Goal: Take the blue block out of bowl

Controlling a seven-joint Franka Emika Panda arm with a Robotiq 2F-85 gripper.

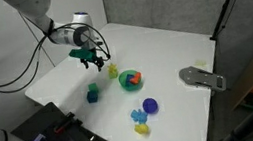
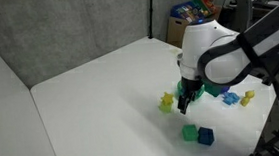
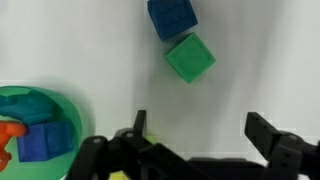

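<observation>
Nearest in the wrist view, the claw point(image 3: 198, 125) hangs over the white desk point(image 3: 60, 40) with its jaws spread wide and nothing between them. It is to the right of the green bowl point(image 3: 75, 115) rather than above it. The bowl holds an orange piece point(image 3: 8, 135) and a blue-purple piece point(image 3: 40, 143), both resting low against its wall.

Farther out lies a green cube point(image 3: 190, 58). Just past it, close enough that the two may be touching, sits the blue block point(image 3: 172, 17), flat on the desk and well apart from the bowl. An exterior view shows the same: the blue block point(image 1: 92, 96) and green cube point(image 1: 93, 87) are side by side to the left of the bowl point(image 1: 123, 81), and the claw point(image 1: 91, 57) is raised beyond them.

With the block on the desk and the jaws empty, the removal looks complete. The open jaws fit a release, and the claw's height would let the arm draw back without knocking either cube. The blue-purple piece inside the bowl leaves some doubt.
</observation>
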